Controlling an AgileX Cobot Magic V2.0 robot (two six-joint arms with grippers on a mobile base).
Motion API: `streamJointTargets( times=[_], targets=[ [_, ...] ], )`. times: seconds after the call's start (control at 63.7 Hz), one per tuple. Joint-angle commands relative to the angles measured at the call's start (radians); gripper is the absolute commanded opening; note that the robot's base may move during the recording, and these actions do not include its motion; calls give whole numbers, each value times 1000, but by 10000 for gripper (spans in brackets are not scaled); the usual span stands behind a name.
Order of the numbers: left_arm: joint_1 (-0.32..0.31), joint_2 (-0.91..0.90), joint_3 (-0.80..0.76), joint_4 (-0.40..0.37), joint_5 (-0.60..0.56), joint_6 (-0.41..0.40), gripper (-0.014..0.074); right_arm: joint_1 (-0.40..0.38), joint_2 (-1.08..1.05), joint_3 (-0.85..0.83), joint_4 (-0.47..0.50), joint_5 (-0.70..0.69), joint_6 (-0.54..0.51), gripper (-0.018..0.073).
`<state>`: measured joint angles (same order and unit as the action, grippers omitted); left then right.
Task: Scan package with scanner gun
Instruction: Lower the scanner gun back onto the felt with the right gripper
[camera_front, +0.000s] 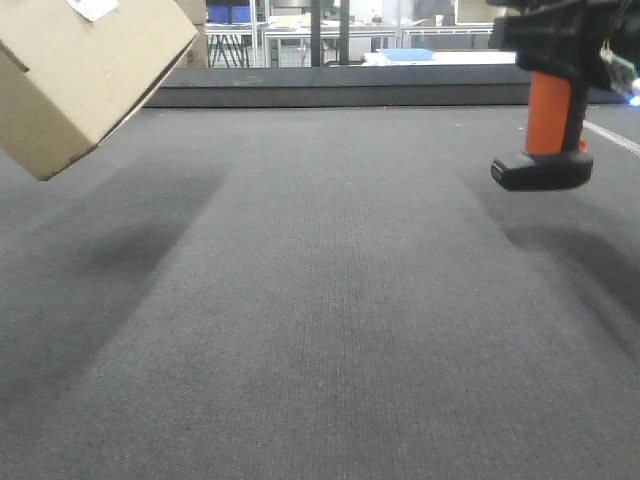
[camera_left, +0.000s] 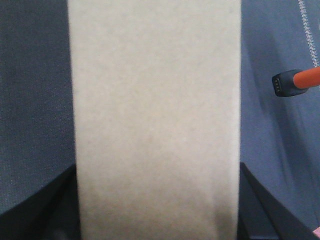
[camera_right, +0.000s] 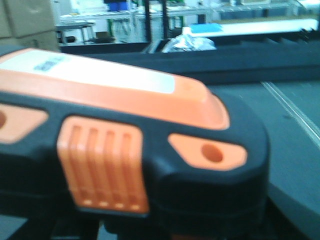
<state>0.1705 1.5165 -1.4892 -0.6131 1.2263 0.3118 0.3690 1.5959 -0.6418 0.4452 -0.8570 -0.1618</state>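
Note:
The package (camera_front: 80, 70), a plain tan cardboard box with a white label (camera_front: 92, 8) on its top edge, hangs tilted in the air at the upper left. In the left wrist view it (camera_left: 156, 115) fills the middle, and my left gripper (camera_left: 157, 220) is shut on its sides; dark fingers (camera_left: 52, 212) show at both lower corners. The scanner gun (camera_front: 548, 110), black with an orange handle and a flat black foot, hangs at the upper right above the mat. It fills the right wrist view (camera_right: 130, 150), where my right gripper's fingers are hidden. Its foot also shows in the left wrist view (camera_left: 295, 81).
A dark grey mat (camera_front: 330, 300) covers the table. A raised black ledge (camera_front: 330, 95) runs along its far edge and a white line (camera_front: 612, 136) marks the right side. Metal tables, shelving and a blue tray (camera_front: 405, 55) stand beyond. Cardboard boxes (camera_right: 25, 20) are stacked far left.

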Motion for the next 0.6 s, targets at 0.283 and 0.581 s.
streamJointTargets(
  times=[0.283,0.581],
  targets=[
    [-5,-14,0,-30,-5,-7,-111,-1,55,-3,19,-89,4,-162],
    [-5,-14,0,-30,-5,-7,-111,-1,58,-3,19,-54,4,-162]
  ],
)
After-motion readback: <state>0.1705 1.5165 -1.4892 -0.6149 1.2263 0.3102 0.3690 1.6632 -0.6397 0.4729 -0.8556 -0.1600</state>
